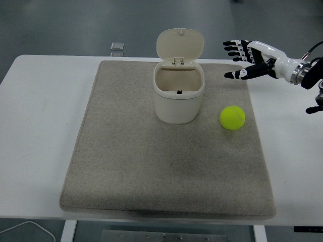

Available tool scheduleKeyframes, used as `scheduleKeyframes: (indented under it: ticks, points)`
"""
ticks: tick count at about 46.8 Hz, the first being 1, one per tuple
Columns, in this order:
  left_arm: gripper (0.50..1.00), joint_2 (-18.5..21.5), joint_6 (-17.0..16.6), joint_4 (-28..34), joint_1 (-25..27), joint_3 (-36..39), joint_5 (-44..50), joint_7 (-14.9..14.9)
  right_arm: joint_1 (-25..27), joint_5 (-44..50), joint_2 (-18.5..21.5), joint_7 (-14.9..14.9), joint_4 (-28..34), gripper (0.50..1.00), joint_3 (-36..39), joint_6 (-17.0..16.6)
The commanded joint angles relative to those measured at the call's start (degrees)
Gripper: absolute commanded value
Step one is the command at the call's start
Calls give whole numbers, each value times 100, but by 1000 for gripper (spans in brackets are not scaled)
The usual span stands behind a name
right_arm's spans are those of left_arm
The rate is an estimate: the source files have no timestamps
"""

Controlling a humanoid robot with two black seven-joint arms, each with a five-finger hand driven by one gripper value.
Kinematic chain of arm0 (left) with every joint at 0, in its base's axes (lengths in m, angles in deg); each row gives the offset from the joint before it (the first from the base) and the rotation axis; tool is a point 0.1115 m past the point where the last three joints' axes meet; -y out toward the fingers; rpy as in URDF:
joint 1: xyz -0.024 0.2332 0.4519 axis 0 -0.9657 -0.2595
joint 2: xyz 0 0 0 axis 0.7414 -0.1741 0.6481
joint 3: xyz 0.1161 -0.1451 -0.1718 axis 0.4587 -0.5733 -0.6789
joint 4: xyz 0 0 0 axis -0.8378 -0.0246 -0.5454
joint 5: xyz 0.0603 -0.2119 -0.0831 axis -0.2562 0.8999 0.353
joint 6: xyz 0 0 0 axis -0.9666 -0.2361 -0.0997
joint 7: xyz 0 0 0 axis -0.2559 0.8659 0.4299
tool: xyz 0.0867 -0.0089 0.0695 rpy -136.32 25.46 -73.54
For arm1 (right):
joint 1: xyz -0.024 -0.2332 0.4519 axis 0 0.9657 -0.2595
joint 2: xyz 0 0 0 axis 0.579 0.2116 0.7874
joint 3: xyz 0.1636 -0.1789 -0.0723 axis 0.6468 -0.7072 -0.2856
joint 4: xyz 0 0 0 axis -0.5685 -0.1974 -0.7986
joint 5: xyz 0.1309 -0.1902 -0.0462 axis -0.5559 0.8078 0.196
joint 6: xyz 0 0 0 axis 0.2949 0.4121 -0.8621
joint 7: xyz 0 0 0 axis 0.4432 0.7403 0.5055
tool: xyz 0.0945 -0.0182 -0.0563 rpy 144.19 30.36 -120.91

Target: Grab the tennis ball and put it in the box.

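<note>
The tennis ball (232, 117) is bright yellow-green and sits on a gray mat (126, 166). It is near the mat's right side, just to the right of the box (178, 98) but not touching it. Nothing is holding the ball.

The box is a small cream bin that stands upright near the far middle of the mat. Its lid (180, 45) is flipped up and stands behind the opening, so you can see inside.

The right robot hand (246, 58) comes in from the right edge, up in the air over the far right corner of the mat. Its fingers (233, 49) are spread wide and point to the left, and the thumb sticks out lower down. It holds nothing. It is behind the ball and well apart from it.

The mat lies flat on the white counter (35, 126). A small dark flat thing (117, 46) lies at the far edge of the counter, behind the mat. A white cord (30, 227) curls below the near left corner.
</note>
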Motion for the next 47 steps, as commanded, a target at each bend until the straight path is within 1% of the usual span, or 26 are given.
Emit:
scheduleKeyframes:
  ticks: [1,4,9,17,22,32,37,47]
  points:
    - [992,0,-4,0,0,0,0,0,-13,237,-49,-148,-7,932,-9,-82]
    - [992,0,-4,0,0,0,0,0,-13,360,-58,-192,-7,932,-61,-153]
    - [992,0,5,0,0,0,0,0,-31,579,-110,-350,-7,932,-210,-241]
    - [992,0,-4,0,0,0,0,0,-48,1151,-304,-736,-7,932,-342,-258]
    - [992,0,-4,0,0,0,0,0,-48,1476,-409,-903,-7,932,-377,-258]
    - [992,0,5,0,0,0,0,0,-233,1836,-708,-1431,-191,932,-922,-249]
    - [992,0,-4,0,0,0,0,0,-242,2056,-831,-1493,-385,932,-967,-206]
    - [992,0,-4,0,0,0,0,9,-207,2557,-788,-1493,-420,932,-1002,-188]
